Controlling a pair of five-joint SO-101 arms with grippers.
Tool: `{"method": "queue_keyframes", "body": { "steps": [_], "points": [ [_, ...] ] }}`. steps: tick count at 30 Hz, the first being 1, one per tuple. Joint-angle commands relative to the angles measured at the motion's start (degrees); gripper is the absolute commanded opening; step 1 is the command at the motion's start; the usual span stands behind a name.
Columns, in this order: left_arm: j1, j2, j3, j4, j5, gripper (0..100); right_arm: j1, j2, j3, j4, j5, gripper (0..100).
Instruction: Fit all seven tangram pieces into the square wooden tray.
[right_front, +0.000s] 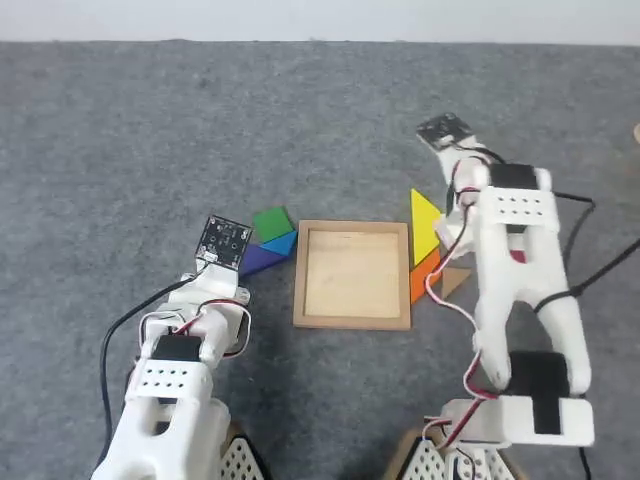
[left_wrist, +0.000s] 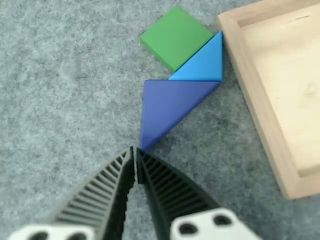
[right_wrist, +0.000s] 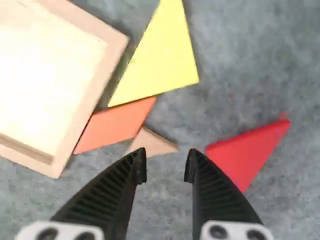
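Tray: A square wooden tray (right_front: 352, 321) lay flat at the centre of the overhead frame. All seven pieces lay outside it.
Writing: A faint mark on the tray floor, near its upper rim, was too small to read.
Pieces left of the tray: A green square (right_front: 272, 222), a light blue triangle (right_front: 281, 243) and a dark blue triangle (right_front: 260, 260) sat touching in a cluster. The light blue triangle was just beside the tray's upper left corner.
Pieces right of the tray: A yellow triangle (right_front: 423, 228) and an orange piece (right_front: 423, 278) lay against the tray's right rim. A small tan triangle (right_front: 455, 280) touched the orange piece. A red triangle (right_wrist: 247, 150) lay apart from them.
Left gripper: The left gripper (left_wrist: 134, 152) was closed with its fingers pressed together, grasping nothing. Its tips were just beside the dark blue triangle's sharp corner.
Right gripper: The right gripper (right_wrist: 165, 155) was spread apart and grasped nothing. The tan triangle was just ahead of the gap, and the red triangle was near one finger.
In the way: Overhead, the right arm (right_front: 515, 260) covered most of the red triangle.
Surroundings: Grey carpet (right_front: 120, 150) covered the table. A pale wall strip (right_front: 300, 18) ran along the top edge.
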Motion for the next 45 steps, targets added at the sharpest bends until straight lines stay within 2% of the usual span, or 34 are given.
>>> {"method": "queue_keyframes", "body": {
  "steps": [1, 4, 8, 12, 20, 24, 30, 38, 45],
  "points": [
    [0.0, 0.1, -2.4, -0.9, 0.1, 1, 4.8, -3.6, -2.9, 2.2, 1.9, 14.0],
    [0.0, 0.1, -2.4, -0.9, 0.1, 1, 8.1, -3.0, -2.5, 2.1, 3.1, 21.2],
    [0.0, 0.1, -2.4, -0.9, 0.1, 1, 8.8, -0.6, -2.5, 2.2, 3.5, 32.5],
    [0.0, 0.1, -2.4, -0.9, 0.1, 1, 9.2, 4.7, -2.5, 2.1, 3.5, 38.1],
    [0.0, 0.1, -2.4, -0.9, 0.1, 1, 14.6, 8.7, -2.5, 0.6, 3.6, 38.9],
    [0.0, 0.1, -2.4, -0.9, 0.1, 1, 14.5, 9.7, -0.8, -0.4, 3.5, 38.9],
    [0.0, 0.1, -2.4, -0.9, 0.1, 1, 14.4, 11.3, 4.3, -8.4, 1.5, 38.9],
    [0.0, 0.1, -2.4, -0.9, 0.1, 1, 14.4, 11.9, 4.5, -10.1, 1.0, 38.8],
    [0.0, 0.1, -2.4, -0.9, 0.1, 1, 13.9, 11.9, 7.2, -14.4, -9.1, 38.8]
  ]
}}
